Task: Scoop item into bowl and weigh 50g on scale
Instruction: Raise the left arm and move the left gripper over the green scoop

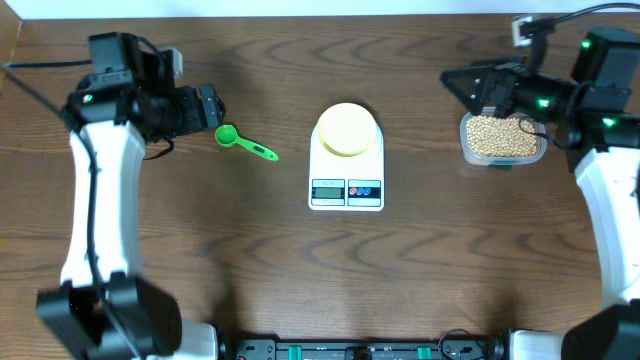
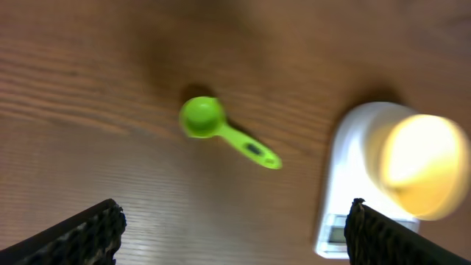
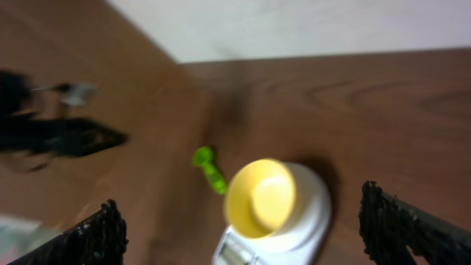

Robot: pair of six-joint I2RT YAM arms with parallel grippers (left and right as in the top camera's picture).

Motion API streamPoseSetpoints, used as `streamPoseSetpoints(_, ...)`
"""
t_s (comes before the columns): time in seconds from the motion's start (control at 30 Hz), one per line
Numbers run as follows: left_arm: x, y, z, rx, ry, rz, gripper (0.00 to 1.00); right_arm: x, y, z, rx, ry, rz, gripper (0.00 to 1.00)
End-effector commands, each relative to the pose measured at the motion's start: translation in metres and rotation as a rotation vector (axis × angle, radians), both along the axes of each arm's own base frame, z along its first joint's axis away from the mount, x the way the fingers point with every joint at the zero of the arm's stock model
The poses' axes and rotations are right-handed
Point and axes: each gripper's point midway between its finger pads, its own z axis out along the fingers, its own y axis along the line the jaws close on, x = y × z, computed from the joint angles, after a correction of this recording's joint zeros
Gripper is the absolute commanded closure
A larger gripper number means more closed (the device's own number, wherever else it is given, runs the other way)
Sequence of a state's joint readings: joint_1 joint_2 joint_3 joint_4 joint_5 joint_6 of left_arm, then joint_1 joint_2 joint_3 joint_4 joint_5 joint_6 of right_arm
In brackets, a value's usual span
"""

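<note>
**Clerk:** First entry, the beans [image 1: 500,137]. Where are they kept?

**Keeper:** They are heaped in a clear tub [image 1: 464,148] at 3 o'clock of the scale [image 1: 347,192]. They are listed as small, hard, smooth and loose. Each grain is judged light and easily rolled or scattered. A pinch grip is not advised, and lifting by scoop is judged best.

**Clerk:** The scoop?

**Keeper:** A green scoop [image 1: 243,143] is laid flat on the table [image 1: 300,270] at 9 o'clock of the scale. Its cup is turned toward 10 and its handle runs toward 4. It is taken to be light, stiff plastic. Hold is best taken across the thin handle, near its tail, so that the cup is left clear. Some sliding on the wood is to be expected.

**Clerk:** The bowl?

**Keeper:** The pale yellow bowl [image 1: 347,128] is seated at the scale's 12 o'clock end, and no beans are seen in it. It is judged light and easily nudged off centre.

**Clerk:** The grippers?

**Keeper:** The left gripper [image 1: 212,106] is placed near the scoop's cup, at its 11 o'clock. Its fingers [image 2: 81,234] are spread wide and nothing is held. The right gripper [image 1: 464,88] is placed by the tub's 11 o'clock corner. Its fingers [image 3: 88,239] are likewise parted and empty.
</note>
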State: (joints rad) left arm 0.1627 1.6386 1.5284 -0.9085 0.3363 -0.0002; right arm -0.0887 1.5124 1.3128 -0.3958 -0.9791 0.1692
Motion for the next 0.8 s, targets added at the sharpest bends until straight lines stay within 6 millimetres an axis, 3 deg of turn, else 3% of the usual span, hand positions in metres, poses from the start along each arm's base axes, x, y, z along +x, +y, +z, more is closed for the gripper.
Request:
streamPoseSetpoints(0.0,0.010,0.020,-0.039,0.087,0.090,0.020,0.02,-0.017,0.024,0.013,0.076,0.004,0.129,0.01)
streamPoseSetpoints(0.2,0.029,0.023,-0.085,0.078,0.153,0.017,0.02,-0.025,0.044,0.013,0.077,0.008,0.178,0.01)
streamPoseSetpoints(0.37,0.036,0.030,-0.110,0.109,0.183,0.030,0.20,-0.028,0.047,0.012,0.098,0.058,0.174,0.01)
streamPoseSetpoints(0.57,0.040,0.034,-0.131,0.125,0.212,0.025,0.22,-0.032,0.052,0.008,0.100,0.091,0.186,0.01)
streamPoseSetpoints(0.77,0.040,0.037,-0.154,0.139,0.252,0.020,0.36,-0.033,0.056,0.006,0.093,0.097,0.186,0.01)
